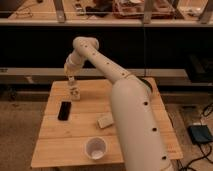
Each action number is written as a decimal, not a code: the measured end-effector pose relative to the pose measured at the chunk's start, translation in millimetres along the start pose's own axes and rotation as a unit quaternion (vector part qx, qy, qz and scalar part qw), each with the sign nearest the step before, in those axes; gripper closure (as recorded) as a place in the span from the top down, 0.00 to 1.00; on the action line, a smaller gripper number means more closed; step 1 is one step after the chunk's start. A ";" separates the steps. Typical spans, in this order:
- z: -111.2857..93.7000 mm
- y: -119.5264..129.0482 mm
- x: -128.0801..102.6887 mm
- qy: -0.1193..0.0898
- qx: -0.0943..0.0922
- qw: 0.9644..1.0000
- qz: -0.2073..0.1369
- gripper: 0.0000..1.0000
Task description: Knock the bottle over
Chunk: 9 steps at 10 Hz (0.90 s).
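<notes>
- Your robot's white arm [125,95] reaches from the lower right of the view, up and over a pale wooden slatted table [70,145], then bends down toward the table's far left corner.
- The gripper [71,79] points downward at that corner, its two fingers pressed together with nothing between them.
- The bottle [75,93], small, slim and whitish, stands upright on the table directly under the gripper. The fingertips sit right at its top; you cannot tell whether they touch it.
- A flat black rectangular object [64,110] lies on the table, near the bottle on its front left.
- A flat pale block [105,121] lies near the table's middle, beside the arm.
- A white round cup [95,148] stands open side up near the front edge.
</notes>
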 end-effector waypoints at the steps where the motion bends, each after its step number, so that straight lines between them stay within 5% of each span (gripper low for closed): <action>1: 3.2 0.9 1.5 -0.003 0.002 1.000 0.001 0.03; 9: 20.3 16.0 16.8 -0.010 0.004 1.000 0.016 0.03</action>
